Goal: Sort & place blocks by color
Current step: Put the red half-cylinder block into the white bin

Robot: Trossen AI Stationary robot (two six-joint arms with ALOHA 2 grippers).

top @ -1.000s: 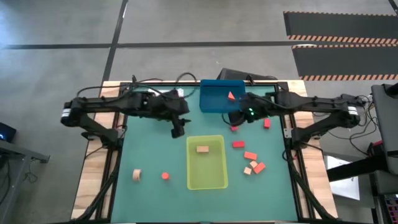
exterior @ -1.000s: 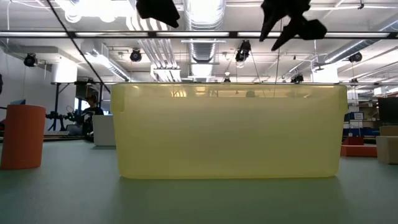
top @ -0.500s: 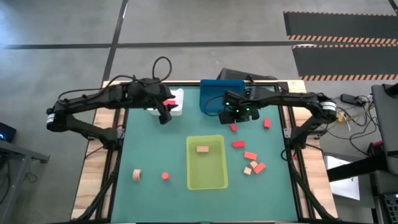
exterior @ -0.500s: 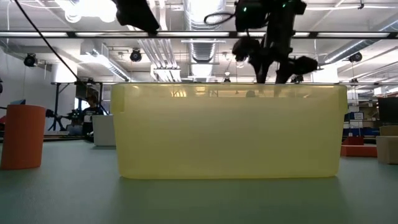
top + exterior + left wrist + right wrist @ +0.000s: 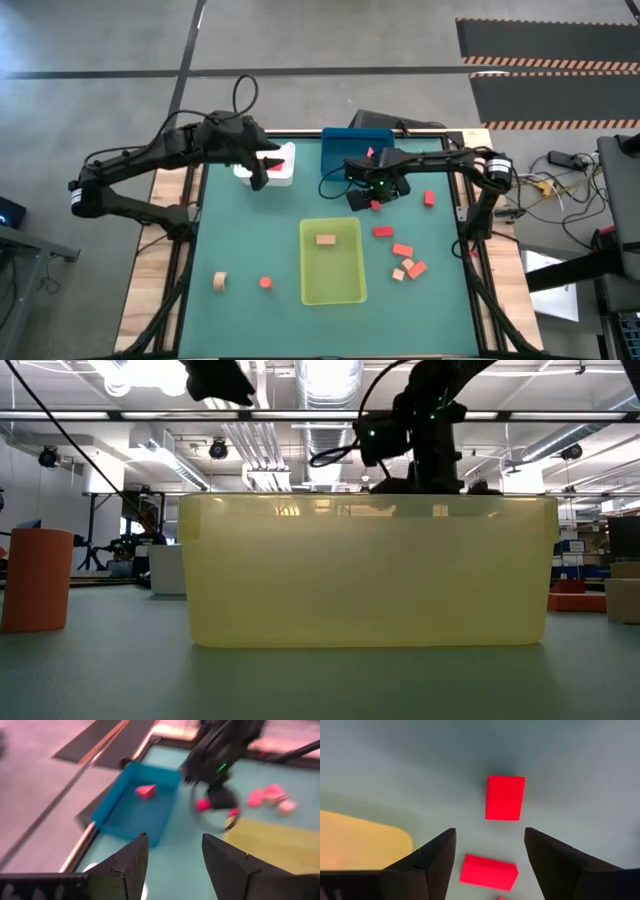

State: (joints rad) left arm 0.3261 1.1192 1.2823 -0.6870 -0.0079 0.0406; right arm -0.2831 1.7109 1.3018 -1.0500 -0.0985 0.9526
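Note:
My right gripper is open and points down over a deep red block on the green mat, just near the blue bin; its fingers stand apart from the block. A second red block lies close by. My left gripper is open and empty, high beside the white bin, which holds a red block. A red wedge lies in the blue bin. A tan block lies in the yellow-green bin.
More red, coral and tan blocks lie right of the yellow-green bin, with one red block farther back. A tan block and a red one lie on the near left. Open mat lies between the bins and the left edge.
My left gripper has moved from the middle of the mat toward the far left, up to the white bin. My right arm has swung in, and its gripper has come down toward the red block in front of the blue bin.

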